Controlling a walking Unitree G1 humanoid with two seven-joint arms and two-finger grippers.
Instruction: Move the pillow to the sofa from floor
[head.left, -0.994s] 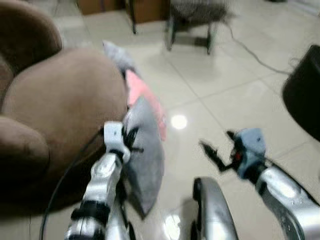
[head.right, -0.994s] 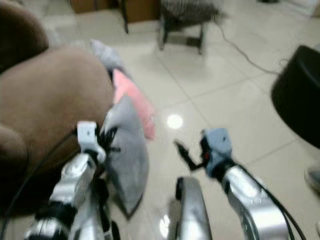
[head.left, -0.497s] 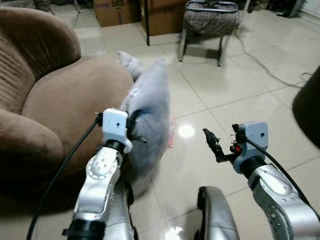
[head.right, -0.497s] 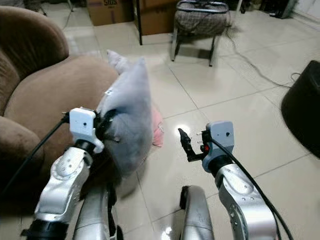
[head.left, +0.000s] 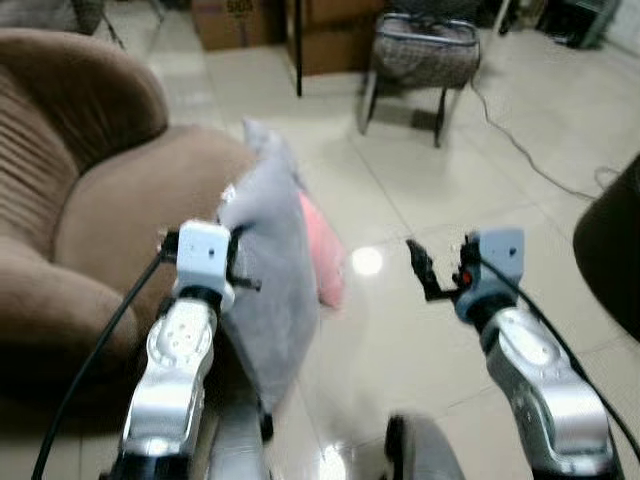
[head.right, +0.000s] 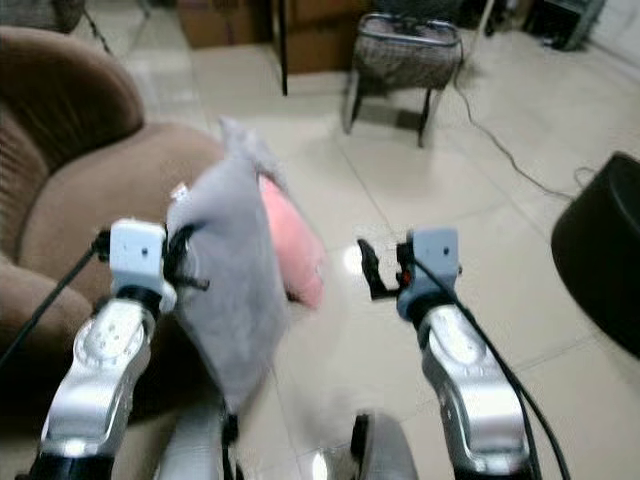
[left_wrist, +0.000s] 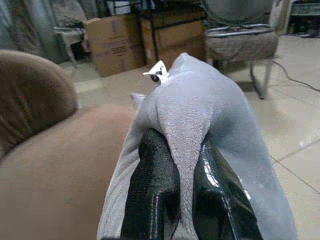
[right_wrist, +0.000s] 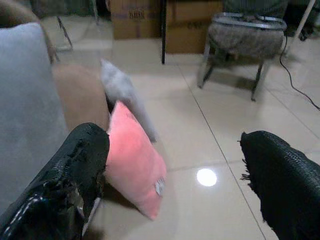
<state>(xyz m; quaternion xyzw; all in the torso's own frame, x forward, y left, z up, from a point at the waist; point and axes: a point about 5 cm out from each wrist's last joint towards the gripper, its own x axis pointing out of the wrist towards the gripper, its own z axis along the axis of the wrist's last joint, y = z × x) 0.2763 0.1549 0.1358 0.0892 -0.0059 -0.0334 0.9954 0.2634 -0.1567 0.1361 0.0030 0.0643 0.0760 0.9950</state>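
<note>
Left wrist view, left gripper (left_wrist: 182, 200) pinching grey pillow (left_wrist: 210, 120) beside brown sofa (head.left: 90, 200), right gripper (right_wrist: 175, 170) spread wide, pink pillow (right_wrist: 132, 160) on floor (head.left: 450, 200).

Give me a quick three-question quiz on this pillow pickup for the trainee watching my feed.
1. True or false: the left gripper is pinching a fold of the grey pillow.
2. What colour is the pillow leaning against the sofa on the floor?
3. The right gripper is: A) open and holding nothing, B) shut on the pink pillow, C) resting on the sofa.

Key: 1 true; 2 pink; 3 A.
</note>
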